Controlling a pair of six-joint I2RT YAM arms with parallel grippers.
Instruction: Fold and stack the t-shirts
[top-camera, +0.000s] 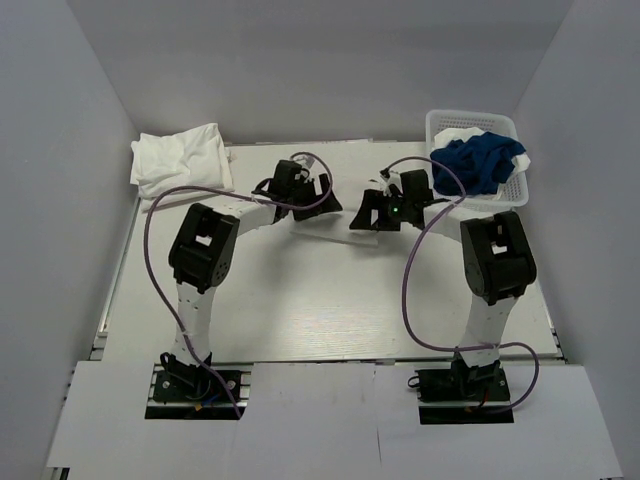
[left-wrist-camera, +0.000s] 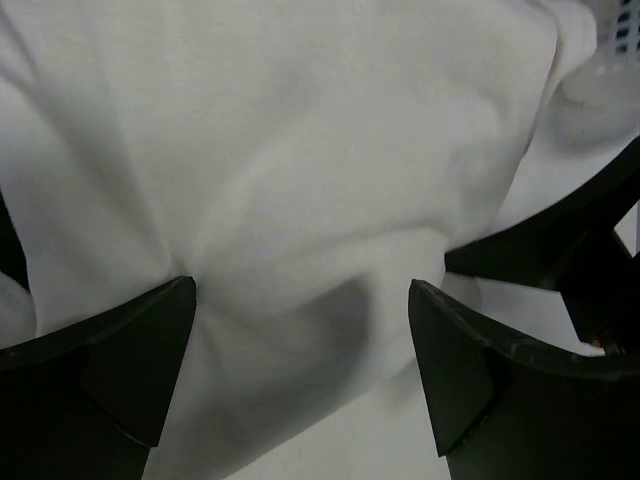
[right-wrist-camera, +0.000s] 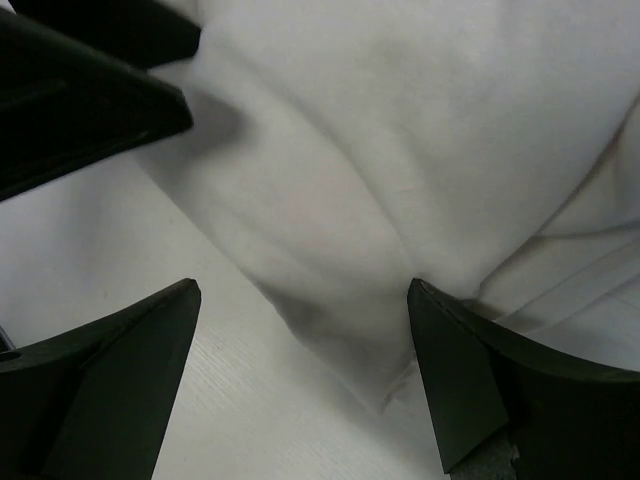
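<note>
A plain white t-shirt (left-wrist-camera: 330, 150) lies rumpled on the table between my two grippers; in the right wrist view its edge (right-wrist-camera: 400, 150) ends between the jaws. My left gripper (left-wrist-camera: 300, 330) stands open with its fingertips at the cloth and nothing clamped between them. My right gripper (right-wrist-camera: 300, 330) is open too, over the shirt's edge. From above, the left gripper (top-camera: 318, 203) and right gripper (top-camera: 366, 218) face each other at mid-table. A folded white pile (top-camera: 180, 160) sits back left. A royal blue t-shirt (top-camera: 480, 165) lies in the basket.
The white mesh basket (top-camera: 438, 122) stands at the back right with white cloth under the blue shirt. Grey walls close in the table on three sides. Purple cables loop off both arms. The right gripper's body (left-wrist-camera: 560, 250) shows in the left wrist view.
</note>
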